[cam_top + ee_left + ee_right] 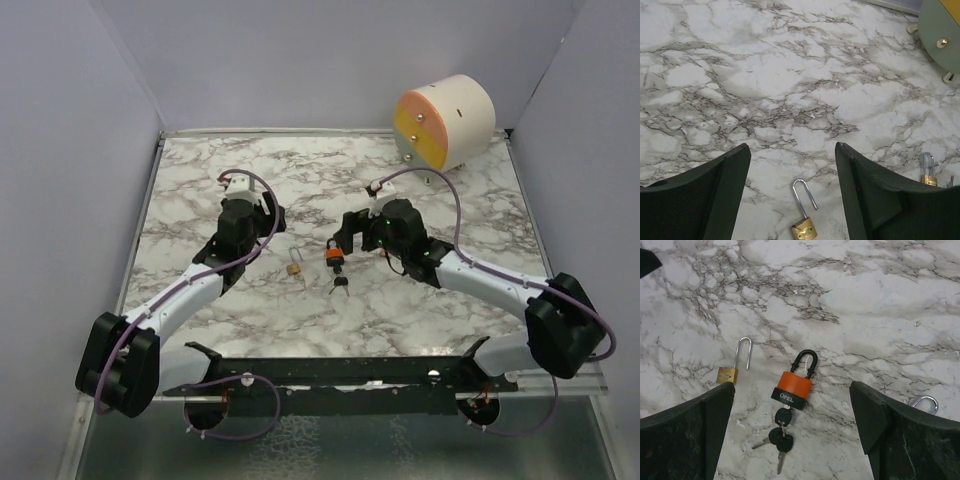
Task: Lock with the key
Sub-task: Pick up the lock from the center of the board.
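Observation:
An orange padlock [792, 384] with a black shackle lies flat on the marble table [880, 295], both shackle legs down in its body. One key of a black-headed key bunch [780, 433] sticks in its base. My right gripper [792, 390] hovers open over this padlock, one finger on each side, touching nothing. From above, the orange padlock [334, 257] and the key bunch [340, 287] sit just left of the right gripper [352, 245]. My left gripper [792, 146] is open and empty, beyond a small brass padlock [804, 227].
The brass padlock [295, 268] lies with its silver shackle swung open, left of the orange one. Another silver shackle [925, 402] peeks out beside my right finger. A cream drum [445, 122] with an orange, yellow and green face stands at the back right.

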You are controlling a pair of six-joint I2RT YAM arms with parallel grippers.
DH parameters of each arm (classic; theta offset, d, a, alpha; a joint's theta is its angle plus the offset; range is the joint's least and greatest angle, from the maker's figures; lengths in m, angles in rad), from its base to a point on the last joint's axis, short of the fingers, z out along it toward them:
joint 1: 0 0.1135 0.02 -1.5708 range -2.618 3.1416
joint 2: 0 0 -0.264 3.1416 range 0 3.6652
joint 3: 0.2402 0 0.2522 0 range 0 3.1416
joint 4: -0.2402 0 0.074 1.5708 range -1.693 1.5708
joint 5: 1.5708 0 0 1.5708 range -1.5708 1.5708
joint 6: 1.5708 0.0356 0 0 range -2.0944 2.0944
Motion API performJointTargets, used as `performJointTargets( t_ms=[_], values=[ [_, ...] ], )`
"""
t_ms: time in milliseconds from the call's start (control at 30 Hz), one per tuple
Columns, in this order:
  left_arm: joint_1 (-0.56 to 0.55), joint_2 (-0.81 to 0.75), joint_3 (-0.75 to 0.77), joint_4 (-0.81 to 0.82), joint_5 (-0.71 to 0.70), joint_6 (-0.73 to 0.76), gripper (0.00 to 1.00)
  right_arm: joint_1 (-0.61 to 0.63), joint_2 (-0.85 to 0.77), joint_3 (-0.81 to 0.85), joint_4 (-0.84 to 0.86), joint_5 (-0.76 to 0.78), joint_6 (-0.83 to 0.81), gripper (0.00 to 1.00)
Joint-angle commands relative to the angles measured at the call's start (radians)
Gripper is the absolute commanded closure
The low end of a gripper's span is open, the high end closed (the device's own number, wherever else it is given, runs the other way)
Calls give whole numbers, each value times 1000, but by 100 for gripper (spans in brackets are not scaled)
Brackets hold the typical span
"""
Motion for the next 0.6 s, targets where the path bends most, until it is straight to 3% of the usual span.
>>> performJointTargets(
  t_ms=[0, 567],
  values=[
    [41, -71, -31, -22, 25, 26, 28, 20, 78, 67, -6, 63, 12, 0],
    [137, -57, -77, 6, 94, -32, 31, 120, 369, 251, -195, 168, 28, 7]
  ],
)
